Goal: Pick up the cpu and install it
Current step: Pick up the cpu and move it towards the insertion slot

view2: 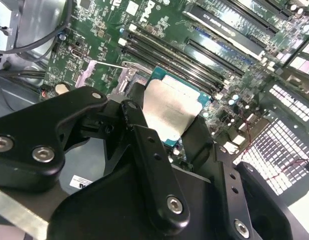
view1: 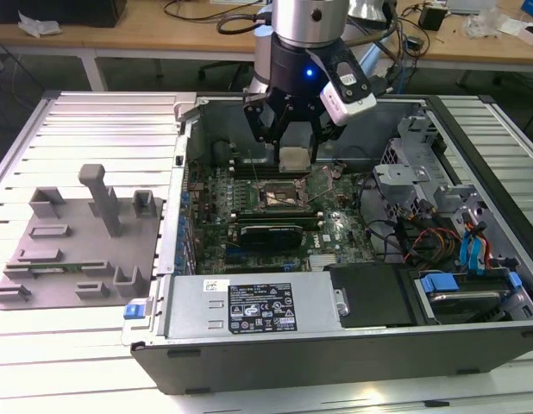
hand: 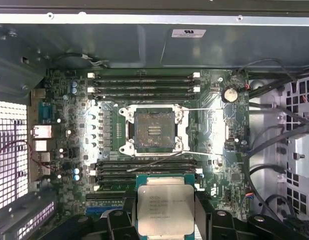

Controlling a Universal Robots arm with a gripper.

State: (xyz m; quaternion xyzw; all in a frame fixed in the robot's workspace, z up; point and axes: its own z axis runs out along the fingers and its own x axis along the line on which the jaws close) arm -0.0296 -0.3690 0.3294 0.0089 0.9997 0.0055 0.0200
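Motherboard (hand: 229,130) below, cpu (hand: 165,207) flat in pincer (hand: 165,212)

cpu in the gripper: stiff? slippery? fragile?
The flat square silver-topped cpu looks rigid, so probably no flex. Its smooth metal lid may be slippery; the black gripper pinches only its edges, so it could tilt. Thin green rim likely chips easily.

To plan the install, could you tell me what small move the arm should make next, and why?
Probably carry the cpu across until it hangs over the socket. The tool is shut on the cpu, the socket lies open and empty, and the first wrist view shows them apart.
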